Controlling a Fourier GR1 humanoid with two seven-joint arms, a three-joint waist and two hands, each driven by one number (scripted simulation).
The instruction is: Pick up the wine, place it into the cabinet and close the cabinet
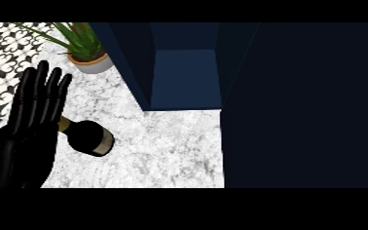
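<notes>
At the far left the robot's black left hand (36, 102) stands with its fingers straight and close together, palm facing the view, holding nothing; it looks at rest near the edge. Just right of it, and partly hidden behind its lower fingers, a dark glass wine bottle with a tan neck and a pale label band (90, 136) stands on the white marbled stone counter (173, 151), seen nearly from above. It touches or nearly touches the hand's edge; which, I cannot tell. Behind, a green spiky plant in a terracotta-and-grey pot (87, 53) sits near the counter's back left. Further right the dark navy cabinet (183, 68) stands open, its blue interior showing, and its broad dark door (295, 107) fills the right side. The right hand is not in sight.

Risks, as I judge them: the bottle is tall and narrow, so a sideways brush from the open left hand could tip it. The cabinet's opening looks narrow, so the bottle may strike its walls on entry. The wide door may also block the approach
</notes>
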